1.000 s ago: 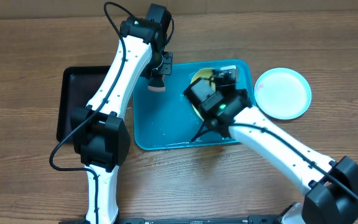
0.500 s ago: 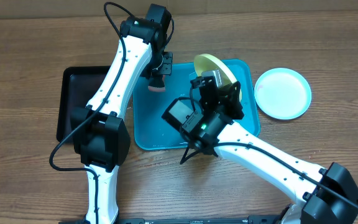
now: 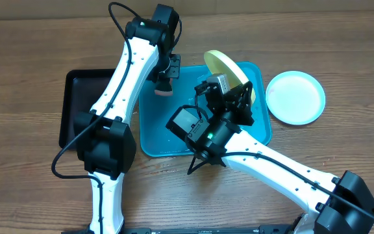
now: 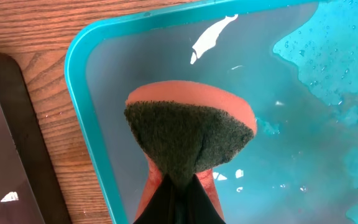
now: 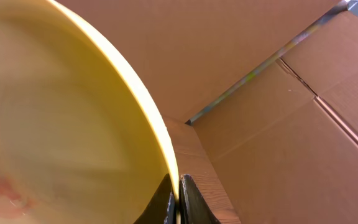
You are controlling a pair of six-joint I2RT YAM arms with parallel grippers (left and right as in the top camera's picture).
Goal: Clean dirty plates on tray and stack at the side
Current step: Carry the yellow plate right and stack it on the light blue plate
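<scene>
Right gripper (image 5: 178, 190) pinches the rim of the yellow-green plate (image 5: 61, 118), holding it tilted on edge above the turquoise tray (image 3: 149, 133). Left gripper (image 4: 178, 198) clamps a sponge (image 4: 188, 134) over the tray's left end. The plate looks like light, stiff plastic, probably wet and slippery, so this thin rim pinch may pivot under scrubbing. Red smears show on its face.

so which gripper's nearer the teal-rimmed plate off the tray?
Right. The right gripper, clamping the yellow plate above the tray, is at the tray end nearest the teal-rimmed plate; the left gripper holds a sponge over the opposite end.
</scene>
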